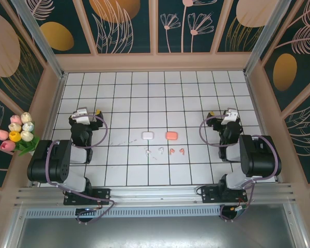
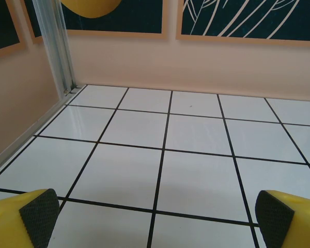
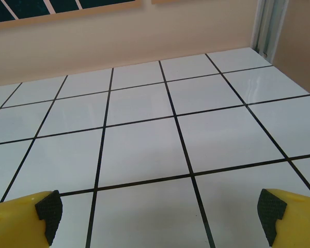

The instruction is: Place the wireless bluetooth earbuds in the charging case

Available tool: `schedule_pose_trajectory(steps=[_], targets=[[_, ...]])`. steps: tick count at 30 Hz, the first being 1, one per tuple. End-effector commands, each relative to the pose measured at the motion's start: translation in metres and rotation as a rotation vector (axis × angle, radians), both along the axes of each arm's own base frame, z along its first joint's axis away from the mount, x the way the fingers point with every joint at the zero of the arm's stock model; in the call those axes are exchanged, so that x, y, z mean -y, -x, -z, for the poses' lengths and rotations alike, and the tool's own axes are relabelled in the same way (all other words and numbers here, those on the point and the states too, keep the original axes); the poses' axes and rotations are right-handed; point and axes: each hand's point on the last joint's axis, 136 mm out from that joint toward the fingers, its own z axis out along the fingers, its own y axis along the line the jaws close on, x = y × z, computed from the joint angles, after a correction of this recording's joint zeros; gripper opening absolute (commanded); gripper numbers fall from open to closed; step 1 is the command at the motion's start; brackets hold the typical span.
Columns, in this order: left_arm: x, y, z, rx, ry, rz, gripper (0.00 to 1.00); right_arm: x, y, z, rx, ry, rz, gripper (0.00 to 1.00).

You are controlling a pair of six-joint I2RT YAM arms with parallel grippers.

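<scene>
1 tiled table [image 1: 124,93] carries the left gripper [image 1: 84,113] and right gripper [image 1: 228,114], both wide and empty near its side edges, the white case [image 1: 147,135] and pink case [image 1: 171,135] mid-table, and 4 earbuds [image 1: 160,150] just toward the near edge, needing a light, centred pinch.

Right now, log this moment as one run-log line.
left tool: open, empty | right tool: open, empty | white earbuds, pink earbuds: loose on table | white case, pink case: just beyond them | inserted: none
</scene>
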Motion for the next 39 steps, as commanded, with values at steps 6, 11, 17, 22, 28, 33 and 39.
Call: schedule_pose_trajectory(steps=[6,11,17,22,28,33,39], targets=[[-0.002,-0.001,-0.009,0.034,0.009,-0.014,0.99,-0.003,-0.007,-0.016,0.057,-0.006,-0.020,0.99],[-0.002,-0.003,-0.008,0.028,0.010,-0.014,0.99,-0.003,-0.007,-0.016,0.057,-0.006,-0.021,0.99],[-0.002,-0.005,-0.007,0.019,0.008,-0.014,0.99,-0.004,-0.007,-0.016,0.057,-0.009,-0.025,0.99],[-0.002,-0.005,-0.007,0.019,0.010,-0.013,0.99,-0.002,-0.007,-0.016,0.057,-0.023,-0.035,0.99],[-0.005,-0.002,-0.011,0.036,0.009,-0.029,0.99,0.006,-0.007,-0.023,0.069,-0.033,0.015,0.99],[-0.029,-0.019,-0.032,-0.069,0.036,-0.184,0.99,0.019,-0.021,-0.047,-0.085,-0.135,0.150,0.99],[-0.024,-0.034,-0.066,-0.148,0.223,-0.199,0.99,0.016,-0.022,-0.047,-0.357,-0.459,0.284,0.99]])
